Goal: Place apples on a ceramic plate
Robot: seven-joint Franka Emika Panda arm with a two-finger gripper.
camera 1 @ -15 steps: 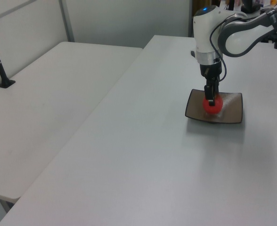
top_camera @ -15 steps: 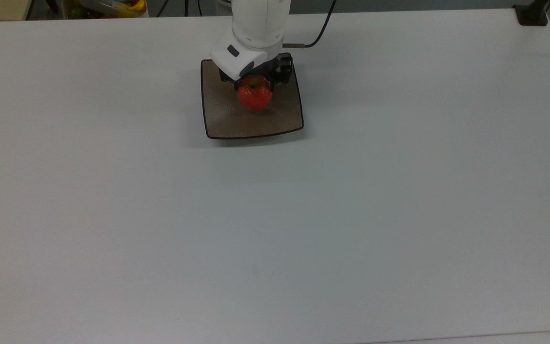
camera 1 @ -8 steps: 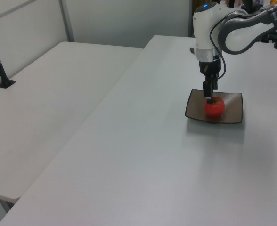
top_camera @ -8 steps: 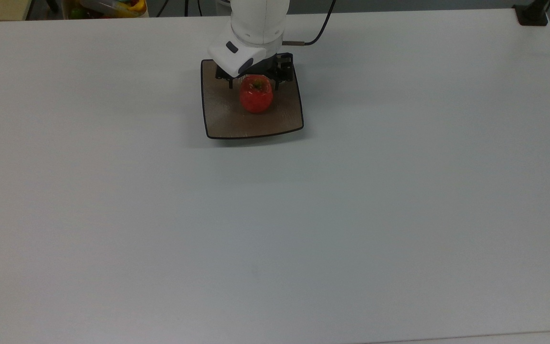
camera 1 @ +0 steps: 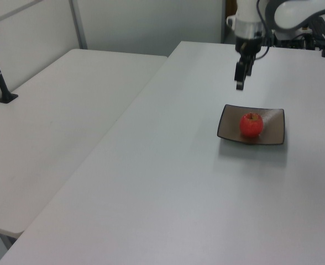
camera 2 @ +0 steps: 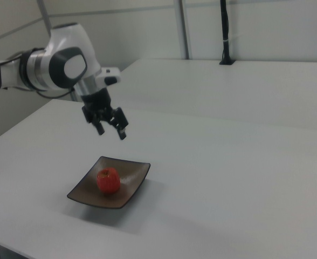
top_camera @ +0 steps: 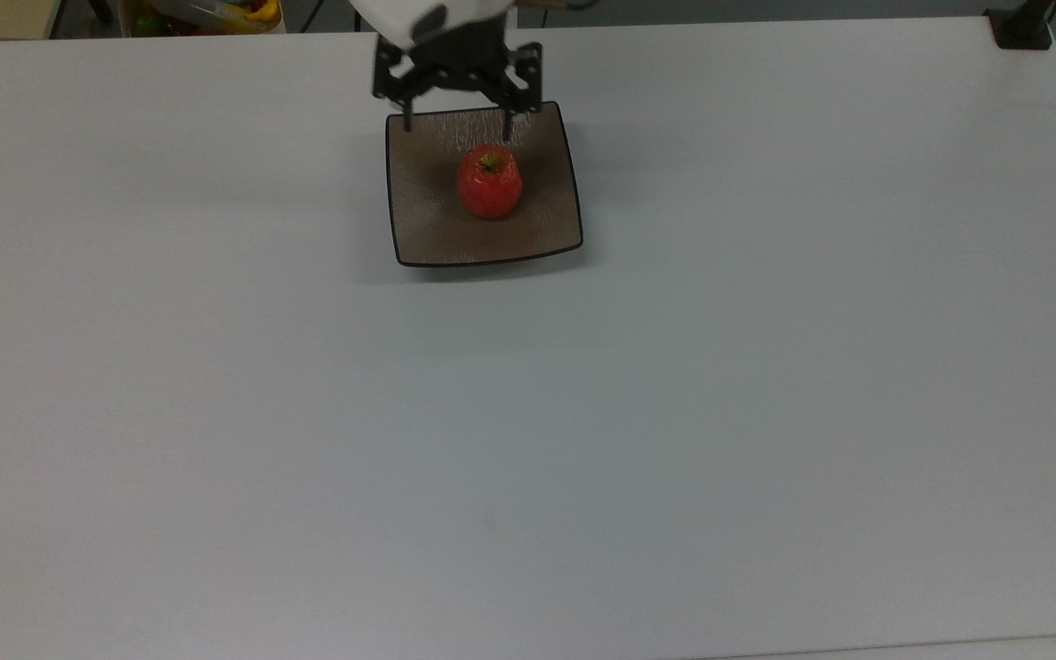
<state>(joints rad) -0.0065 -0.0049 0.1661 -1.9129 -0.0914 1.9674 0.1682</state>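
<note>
Table [top_camera: 216, 412], white and flat, carries the square brown ceramic plate with a thin black rim [top_camera: 427, 234] toward twelve o'clock in the top view. The small glossy red apple [top_camera: 489, 181] sits upright at its centre. The black two-finger gripper [top_camera: 456, 124] hangs above the plate's twelve o'clock edge, fingers spread apart, holding nothing.

The apple [top_camera: 489, 181] sits upright near the middle of the ceramic plate [top_camera: 427, 225], which rests on the bench [top_camera: 583, 412] toward the top view's far edge, while the hand [top_camera: 456, 124] hangs in the air above the plate's far rim, well apart from the apple, fingers spread
</note>
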